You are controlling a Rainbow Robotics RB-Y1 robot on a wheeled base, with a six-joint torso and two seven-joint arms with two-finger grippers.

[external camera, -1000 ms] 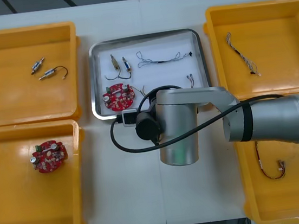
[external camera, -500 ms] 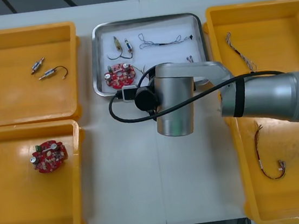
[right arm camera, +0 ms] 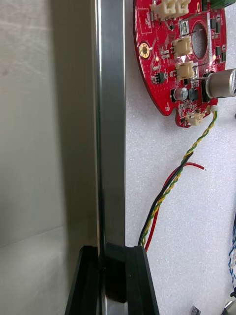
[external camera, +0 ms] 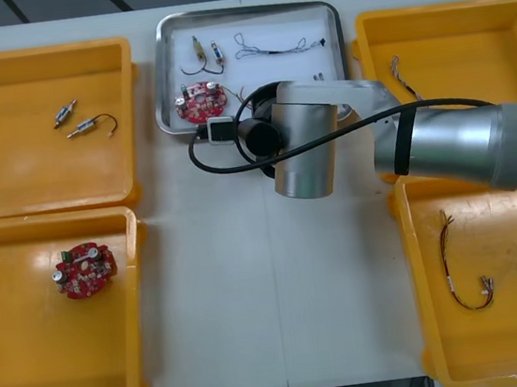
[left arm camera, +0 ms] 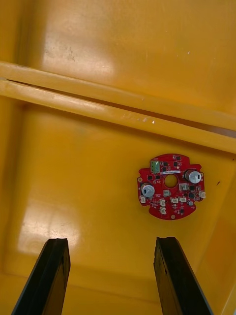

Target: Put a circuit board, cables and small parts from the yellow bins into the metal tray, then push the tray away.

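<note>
Loaded metal tray [external camera: 160, 83] is sitting at the surface's [external camera: 252, 298] far edge. Right end effector [right arm camera: 112, 256] is pinching its near rim, so only the push's finish seems left. Left end effector [left arm camera: 110, 241] is hovering, spread, over a yellow bin [left arm camera: 73, 172].

The right gripper [right arm camera: 112, 256] has black fingers [right arm camera: 87, 278], and between its jaws runs the mirror-bright silver rim of the rectangular metal tray [right arm camera: 110, 123], whose floor is speckled white. Just beyond the jaws, on that white, lies a thin cable [right arm camera: 167, 197] of red, black and twisted yellow-green strands, then a round red circuit board [right arm camera: 164, 59] dotted with cream connectors. Ahead of the black jaws of the left gripper [left arm camera: 111, 241], a second round red circuit board [left arm camera: 170, 186] lies in a glossy yellow plastic bin [left arm camera: 73, 172].
</note>
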